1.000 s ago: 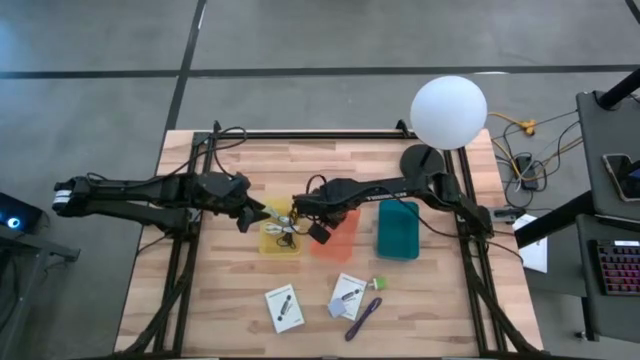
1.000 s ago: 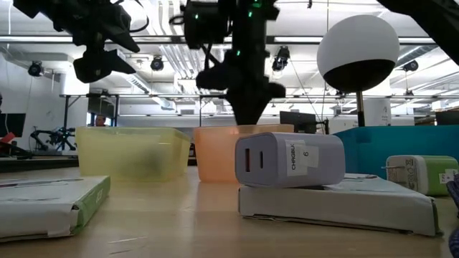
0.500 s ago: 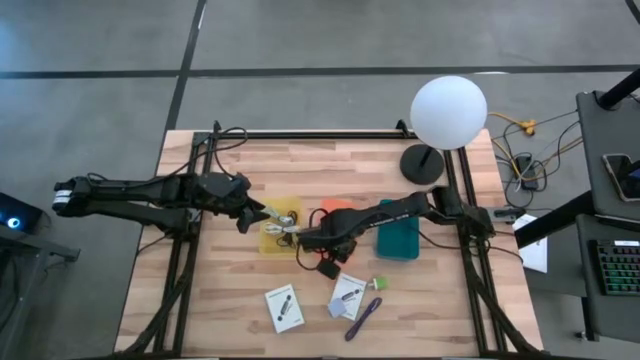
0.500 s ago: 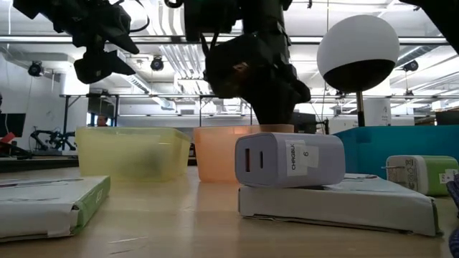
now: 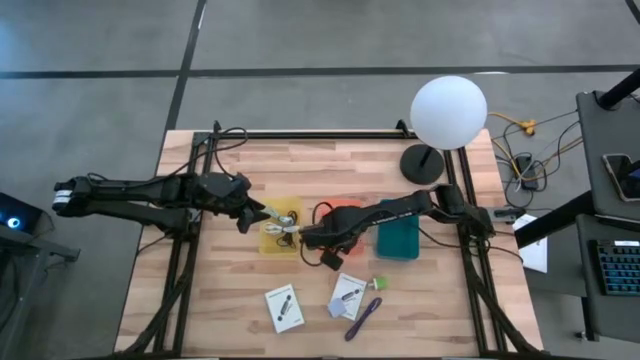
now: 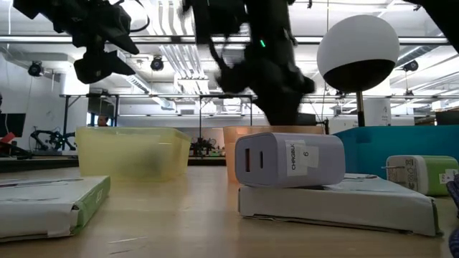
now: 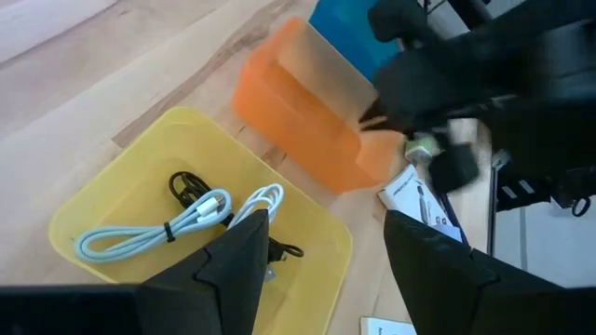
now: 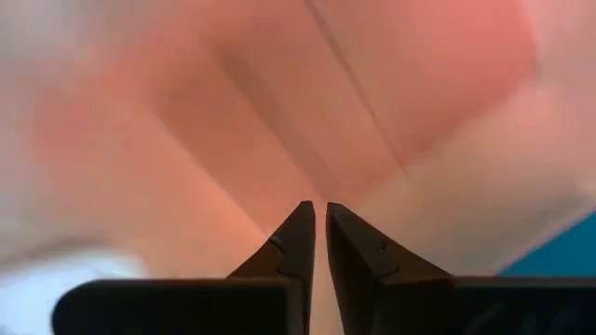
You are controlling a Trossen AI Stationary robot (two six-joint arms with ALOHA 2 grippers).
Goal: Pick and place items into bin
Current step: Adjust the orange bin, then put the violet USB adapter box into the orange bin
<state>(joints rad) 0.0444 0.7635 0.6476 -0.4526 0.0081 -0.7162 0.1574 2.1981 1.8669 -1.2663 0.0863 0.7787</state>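
My right gripper [image 5: 308,238] is shut and low at the near side of the orange bin [image 5: 347,214]; orange surface [image 8: 279,112] fills its wrist view. My left gripper [image 7: 326,270] is open and empty above the yellow bin [image 7: 121,177], which holds a pale cable [image 7: 158,228] and a black cable [image 7: 186,186]. On the near table lie two white cards [image 5: 284,308] [image 5: 348,293], a green cube [image 5: 378,284], a purple strap [image 5: 363,318] and a small grey piece [image 5: 335,310]. A white charger [image 6: 290,159] lies on one card. My right gripper has its shut fingertips [image 8: 303,223] right at a wall of the orange bin [image 7: 368,154], low above the table. The blurred close view does not show whether they push the wall or pinch it. The bin stands on the table.
A teal bin [image 5: 398,230] stands to the right of the orange one. The white globe lamp [image 5: 448,110] stands at the far right corner. Cables run along the table's far edge and beside both arm bases.
My right gripper has come from over the middle of the orange bin and moved toward the near edge, to the orange bin's near side. The orange bin has slid toward the table's right. My left arm has kept still.
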